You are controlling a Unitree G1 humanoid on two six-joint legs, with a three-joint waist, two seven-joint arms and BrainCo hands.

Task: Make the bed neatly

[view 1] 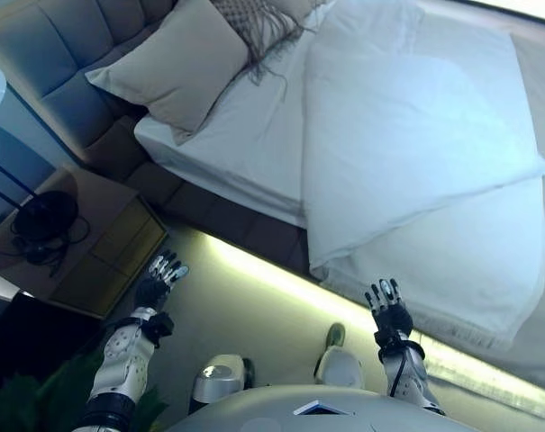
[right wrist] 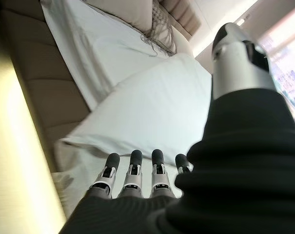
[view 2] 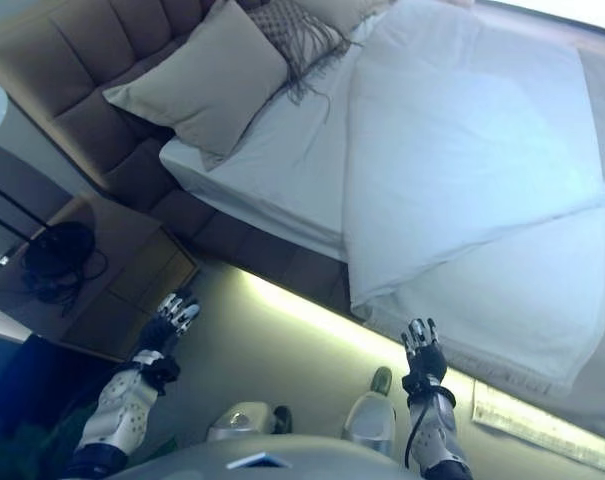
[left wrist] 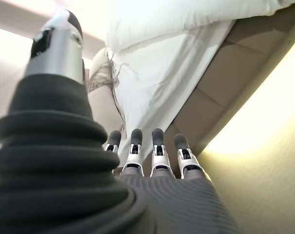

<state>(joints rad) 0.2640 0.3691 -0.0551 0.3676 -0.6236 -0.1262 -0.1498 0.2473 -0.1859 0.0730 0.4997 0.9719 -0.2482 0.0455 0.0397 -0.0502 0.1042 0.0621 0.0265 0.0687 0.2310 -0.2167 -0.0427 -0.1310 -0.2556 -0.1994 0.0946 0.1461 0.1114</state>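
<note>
I stand at the side of a bed (view 1: 254, 153), looking down on it, with both my hands raised in the air over the floor between me and the bed frame. My left hand (view 1: 157, 286) is near the bedside table (view 1: 92, 243), its fingers straight and spread a little, holding nothing. My right hand (view 1: 389, 310) is just short of the near edge of the bed, its fingers also straight and empty, apart from the bedding. On the bed, a white duvet (view 1: 416, 135) lies folded back on itself across the right part of the mattress, its near corner hanging over the side of the bed, with a lower layer of it (view 1: 470, 261) spread beneath and to the right. To the left of the duvet the white sheet (view 1: 245, 135) lies bare. A beige pillow (view 1: 177, 63) leans against the padded headboard (view 1: 65, 63) at the far left, and beside it sits a darker cushion with a fringe (view 1: 258, 27). A dark lamp base with a cord (view 1: 42, 220) rests on the bedside table. A strip of warm light (view 1: 272, 274) glows along the floor under the bed frame.
</note>
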